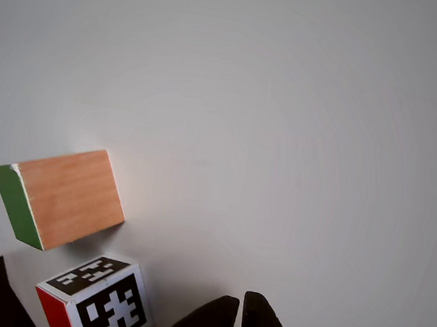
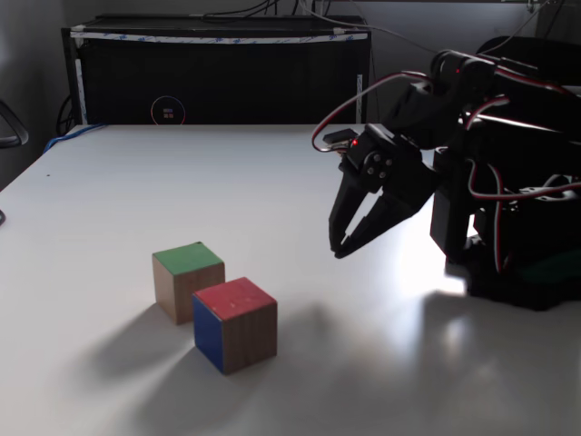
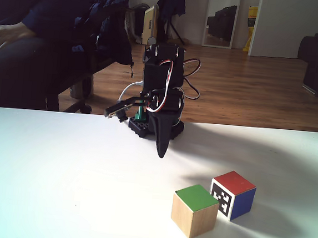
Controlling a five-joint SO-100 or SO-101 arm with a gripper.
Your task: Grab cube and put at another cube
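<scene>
The black arm folds forward from its base, wrist bent so the pincer (image 2: 339,247) points down at the surface (image 2: 272,182), its tips hanging above it, nearly closed and empty.

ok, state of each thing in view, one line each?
gripper: shut, empty, raised above the table.
green-faced cube: on the table, green face up, ungrasped.
marker cube: on the table, red face up, beside the green-faced cube; contact unclear.
</scene>
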